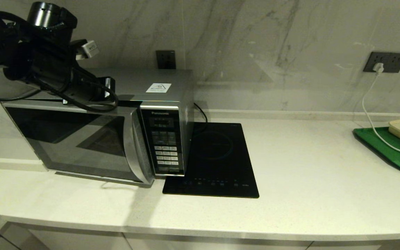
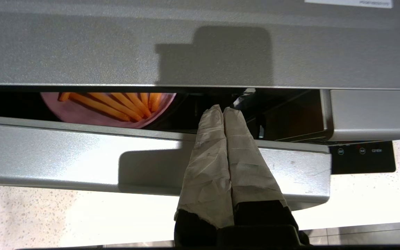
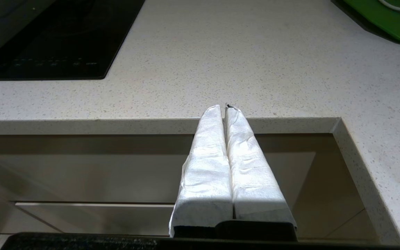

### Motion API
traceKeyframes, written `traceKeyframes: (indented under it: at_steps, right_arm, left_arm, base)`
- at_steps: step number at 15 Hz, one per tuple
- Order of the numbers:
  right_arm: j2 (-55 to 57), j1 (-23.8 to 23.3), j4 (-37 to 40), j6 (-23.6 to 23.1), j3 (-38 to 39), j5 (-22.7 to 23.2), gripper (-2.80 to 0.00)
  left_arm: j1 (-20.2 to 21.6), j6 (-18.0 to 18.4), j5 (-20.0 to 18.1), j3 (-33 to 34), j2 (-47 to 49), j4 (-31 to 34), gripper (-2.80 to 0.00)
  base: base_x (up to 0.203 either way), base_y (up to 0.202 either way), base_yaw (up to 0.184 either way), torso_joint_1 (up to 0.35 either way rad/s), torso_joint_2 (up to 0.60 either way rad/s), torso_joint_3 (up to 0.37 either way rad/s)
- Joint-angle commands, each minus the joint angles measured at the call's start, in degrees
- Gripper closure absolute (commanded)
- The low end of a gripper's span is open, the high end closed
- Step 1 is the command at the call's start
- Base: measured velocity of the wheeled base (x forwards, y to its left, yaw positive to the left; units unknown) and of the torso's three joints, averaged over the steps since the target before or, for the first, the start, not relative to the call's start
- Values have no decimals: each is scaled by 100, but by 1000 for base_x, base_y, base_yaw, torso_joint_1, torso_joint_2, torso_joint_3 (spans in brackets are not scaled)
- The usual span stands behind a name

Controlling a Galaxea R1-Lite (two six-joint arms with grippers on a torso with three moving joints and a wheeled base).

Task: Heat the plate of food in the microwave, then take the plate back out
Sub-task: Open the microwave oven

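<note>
Left hand (image 2: 223, 110) pressed together above microwave (image 1: 92, 139) door gap.

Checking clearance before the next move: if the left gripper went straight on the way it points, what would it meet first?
Probably nothing at once: the shut left gripper points into the gap behind the microwave's ajar door, beside the plate of food; depth is unclear.

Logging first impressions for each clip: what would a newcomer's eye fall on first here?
The silver Panasonic microwave on the counter's left, its door ajar, with the left gripper shut, its fingertips poked into the gap at the door's top edge. Through that gap, the lilac plate of fries sits inside. Beside the microwave lies a black induction hob; the right gripper hangs shut at the counter's front edge.
</note>
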Motion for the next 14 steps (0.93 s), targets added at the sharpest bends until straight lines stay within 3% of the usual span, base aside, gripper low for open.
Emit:
traceKeyframes:
  at_steps: [1, 4, 7, 10, 14]
  right_arm:
    - [3, 5, 4, 2, 1, -1, 0]
    - [3, -2, 4, 2, 1, -1, 0]
    - [3, 5, 4, 2, 1, -1, 0]
    - [2, -1, 4, 2, 1, -1, 0]
    - [3, 5, 4, 2, 1, -1, 0]
  left_arm:
    - [1, -8, 101, 81, -13, 29, 0]
    - [-1, 15, 201, 276, -266, 51, 0]
    - [-57, -2, 666, 717, -597, 55, 0]
    - [-63, -54, 890, 1354, -1134, 55, 0]
    - [-67, -147, 1663, 2279, -1972, 55, 0]
  base:
    - [0, 0, 0, 0, 0, 0]
    - [0, 0, 0, 0, 0, 0]
    - [0, 0, 0, 0, 0, 0]
    - [0, 0, 0, 0, 0, 0]
    - [0, 0, 0, 0, 0, 0]
